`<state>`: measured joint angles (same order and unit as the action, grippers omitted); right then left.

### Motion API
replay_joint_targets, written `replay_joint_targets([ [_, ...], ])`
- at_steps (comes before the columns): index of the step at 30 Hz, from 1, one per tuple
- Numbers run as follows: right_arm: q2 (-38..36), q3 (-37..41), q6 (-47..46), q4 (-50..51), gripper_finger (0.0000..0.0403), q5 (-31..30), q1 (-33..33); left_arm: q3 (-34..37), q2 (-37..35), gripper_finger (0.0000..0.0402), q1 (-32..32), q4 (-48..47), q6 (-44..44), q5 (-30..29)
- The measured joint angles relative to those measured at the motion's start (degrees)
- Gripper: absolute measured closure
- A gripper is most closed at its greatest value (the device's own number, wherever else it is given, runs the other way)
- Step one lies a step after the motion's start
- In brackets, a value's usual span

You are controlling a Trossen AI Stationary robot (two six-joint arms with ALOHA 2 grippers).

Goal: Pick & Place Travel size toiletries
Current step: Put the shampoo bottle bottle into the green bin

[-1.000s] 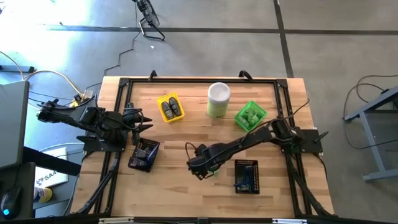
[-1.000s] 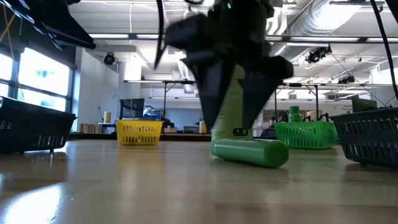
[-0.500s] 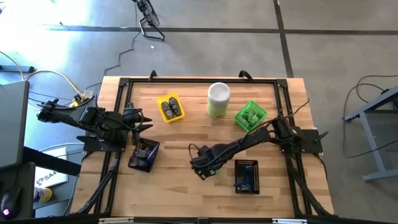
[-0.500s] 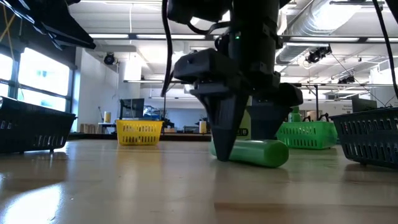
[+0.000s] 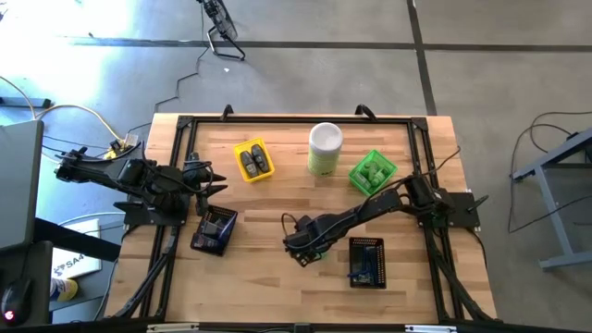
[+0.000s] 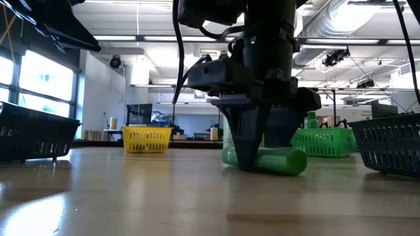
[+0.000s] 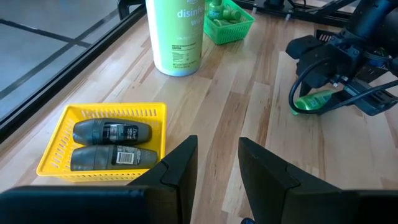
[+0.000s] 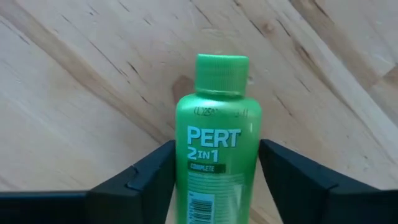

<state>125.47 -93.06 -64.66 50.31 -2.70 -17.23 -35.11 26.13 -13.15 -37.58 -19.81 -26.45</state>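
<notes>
A bright green mini bottle (image 8: 217, 143), labelled "PERT 2 IN 1", lies on its side on the wood near the table's middle (image 5: 320, 252) (image 6: 285, 160). My right gripper (image 5: 309, 248) (image 8: 217, 149) stands over it, fingers down on either side, closing on it. My left gripper (image 5: 220, 182) (image 7: 217, 155) waits open at the table's left side, beside the yellow tray (image 5: 252, 159). That tray holds two dark grey oval pieces (image 7: 112, 132). More green bottles sit in the green tray (image 5: 373, 172). My right gripper has the green bottle's body below the cap (image 8: 186, 162) between its two fingers (image 8: 155, 171). The fingers come from above, pointing down, and lie across the bottle. The bottle rests on its side on the table (image 6: 289, 172).
A tall pale-green canister (image 5: 325, 148) with a white lid stands at the far middle. One black mesh tray (image 5: 215, 229) sits near my left arm, another (image 5: 367, 262) just right of the bottle. Bare wood lies toward the near edge.
My right gripper has come down over the green bottle until its fingertips reach the table on both sides of it, shifting slightly toward the table's right. The bottle has stayed lying where it was.
</notes>
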Motion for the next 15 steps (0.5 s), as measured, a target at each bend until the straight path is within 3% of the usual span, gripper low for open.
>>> replay_joint_targets([
  [9,-0.11,0.07,0.09,0.09,0.0228,-0.28,0.0,0.0,0.0,0.0288,0.0,-0.04,0.0,0.02],
  [15,-0.11,0.07,1.06,-0.13,0.0225,-0.11,0.0,0.0,0.0,0.0288,0.0,-0.04,0.0,0.02],
])
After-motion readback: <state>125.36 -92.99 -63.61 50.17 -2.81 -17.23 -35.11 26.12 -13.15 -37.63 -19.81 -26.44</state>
